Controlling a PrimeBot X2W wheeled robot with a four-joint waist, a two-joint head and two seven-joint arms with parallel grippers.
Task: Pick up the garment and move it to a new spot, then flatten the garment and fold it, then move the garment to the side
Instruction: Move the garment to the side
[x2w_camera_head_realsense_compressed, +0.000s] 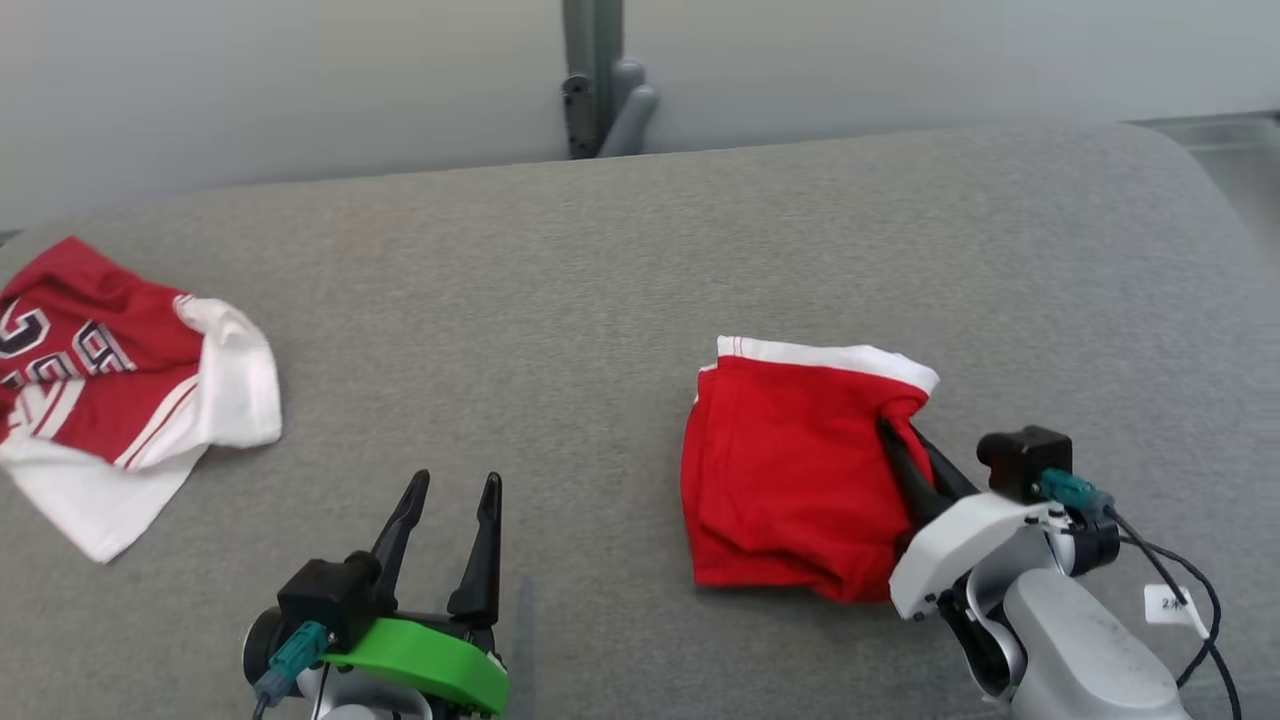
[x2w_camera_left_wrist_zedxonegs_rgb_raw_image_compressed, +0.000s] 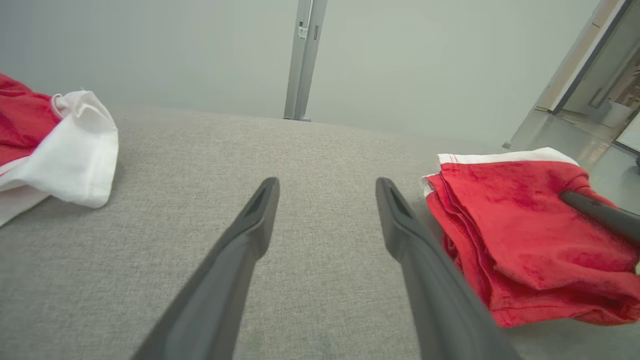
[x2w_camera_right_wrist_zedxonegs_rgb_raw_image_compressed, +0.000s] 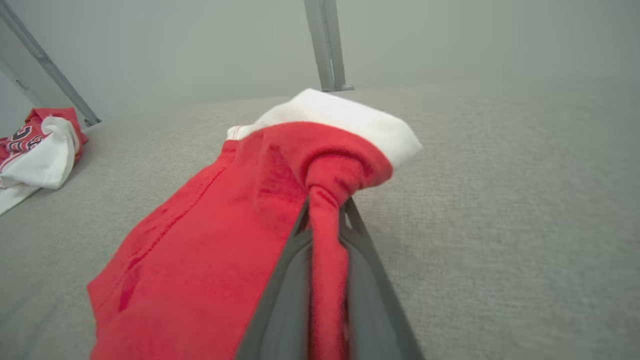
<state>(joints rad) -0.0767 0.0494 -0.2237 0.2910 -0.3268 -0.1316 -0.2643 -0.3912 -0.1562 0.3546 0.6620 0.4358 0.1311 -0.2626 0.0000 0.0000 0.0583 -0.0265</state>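
Pinching a bunched far corner of the red garment (x2w_camera_head_realsense_compressed: 780, 470), lying folded right of centre on the grey surface (x2w_camera_head_realsense_compressed: 600, 260), with the right gripper (x2w_camera_head_realsense_compressed: 895, 432) pressed together, leaving the left gripper (x2w_camera_head_realsense_compressed: 455, 478) spread over bare fabric, judging only the sideways move outstanding.

1. The left gripper (x2w_camera_head_realsense_compressed: 455, 480) sits low, its two fingers spread wide apart, holding nothing.
2. The right gripper (x2w_camera_head_realsense_compressed: 890, 432) reaches in from the right, fingers squeezed tight on the red garment (x2w_camera_head_realsense_compressed: 780, 470).

You see the folded garment (x2w_camera_head_realsense_compressed: 790, 470) on the table (x2w_camera_head_realsense_compressed: 560, 260) at the right, with the right gripper (x2w_camera_head_realsense_compressed: 893, 430) at its right edge. The second garment (x2w_camera_head_realsense_compressed: 110, 390) lies far left, the left gripper (x2w_camera_head_realsense_compressed: 456, 482) between them, nearer the front
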